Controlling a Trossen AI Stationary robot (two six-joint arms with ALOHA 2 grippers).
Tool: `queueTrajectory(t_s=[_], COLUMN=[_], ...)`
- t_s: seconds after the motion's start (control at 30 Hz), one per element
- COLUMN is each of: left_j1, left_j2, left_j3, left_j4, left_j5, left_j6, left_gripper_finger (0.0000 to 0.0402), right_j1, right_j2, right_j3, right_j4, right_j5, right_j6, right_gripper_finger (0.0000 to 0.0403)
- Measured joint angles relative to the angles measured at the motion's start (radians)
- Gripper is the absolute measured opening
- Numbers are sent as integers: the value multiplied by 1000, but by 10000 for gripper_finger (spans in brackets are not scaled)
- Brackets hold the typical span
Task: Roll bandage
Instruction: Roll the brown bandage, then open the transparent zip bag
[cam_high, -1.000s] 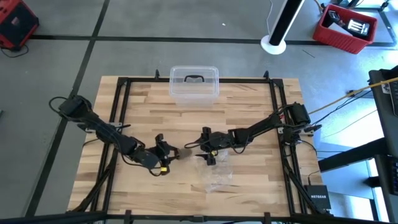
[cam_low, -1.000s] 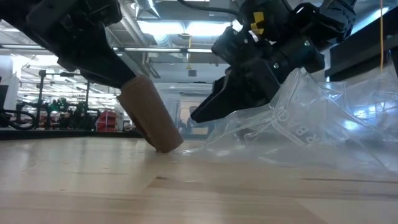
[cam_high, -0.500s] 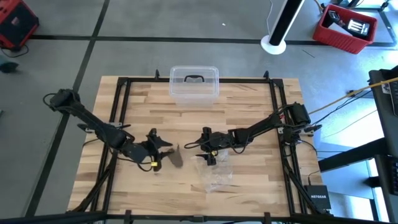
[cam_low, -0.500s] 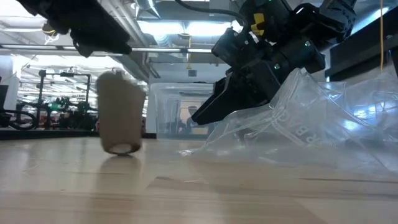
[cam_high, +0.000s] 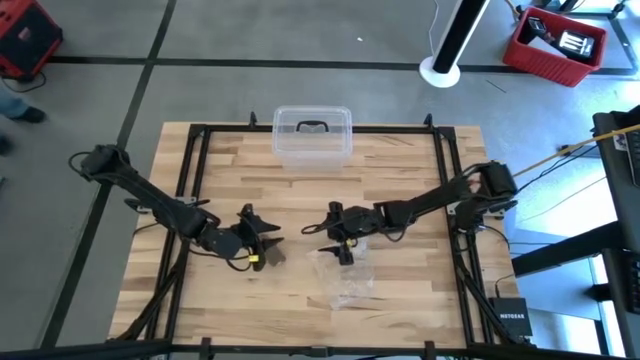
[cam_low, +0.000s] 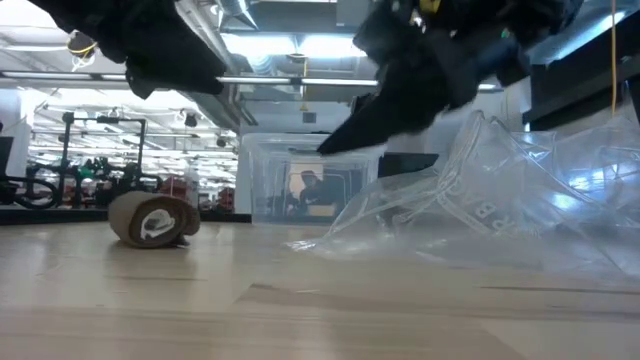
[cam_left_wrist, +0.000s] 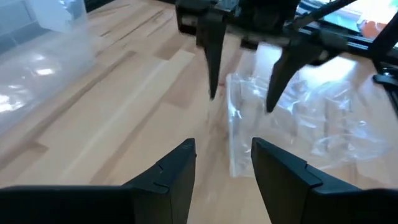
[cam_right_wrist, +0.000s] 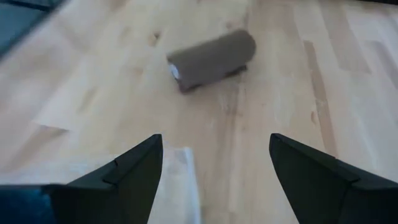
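Observation:
The bandage (cam_right_wrist: 211, 53) is wound into a short dull-brown roll. It lies on its side on the wooden table (cam_high: 400, 170), left of centre (cam_high: 272, 258), with its spiral end facing the low camera (cam_low: 155, 218). My left gripper (cam_left_wrist: 224, 168) hangs open just above and left of the roll (cam_high: 262, 242), with nothing between its fingers. My right gripper (cam_right_wrist: 214, 168) is open too, raised over the table's middle (cam_high: 328, 238) and pointing toward the roll from the right.
A crinkled clear plastic bag (cam_high: 345, 282) lies under and in front of my right gripper, filling the low view's right side (cam_low: 500, 210). A clear plastic box with a dark handle (cam_high: 312, 135) stands at the table's far edge. Black frame rails (cam_high: 195, 180) run along the table's sides.
My left gripper has let go of the roll, which it held tilted with one end on the table, and has risen. The roll stood free, then tipped over and now lies on its side. My right gripper has risen a little.

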Motion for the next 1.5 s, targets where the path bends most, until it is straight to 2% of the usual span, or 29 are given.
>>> queueTrajectory(t_s=[0.23, 0.43, 0.53, 0.7, 0.93, 1.07, 1.2, 1.33, 1.43, 1.5], left_j1=[-12, -30, -38, -44, -51, -56, -51, -38, -22, -14], left_j2=[140, 271, 348, 482, 628, 675, 714, 760, 798, 821], left_j3=[0, 1, 43, 165, 332, 378, 386, 385, 385, 385], left_j4=[183, 392, 444, 458, 449, 453, 449, 450, 454, 460], left_j5=[32, 59, 60, 77, 114, 114, 114, 108, 111, 148], left_j6=[23, 53, 83, 138, 249, 285, 246, 149, 87, 30], left_gripper_finger=[149, 149, 149, 149, 149, 149, 149, 149, 149, 149], right_j1=[116, 245, 320, 449, 607, 674, 696, 695, 694, 687], right_j2=[-77, -107, -128, -130, -126, -89, -56, -25, 17, 49], right_j3=[0, 0, 13, 78, 84, 80, 81, 80, 81, 80], right_j4=[-105, -208, -261, -409, -485, -508, -513, -477, -421, -403], right_j5=[-14, 93, 152, 258, 353, 460, 566, 565, 566, 563], right_j6=[17, 34, 51, 57, 205, 206, 334, 525, 571, 594], right_gripper_finger=[296, 296, 296, 296, 296, 296, 296, 296, 296, 296])
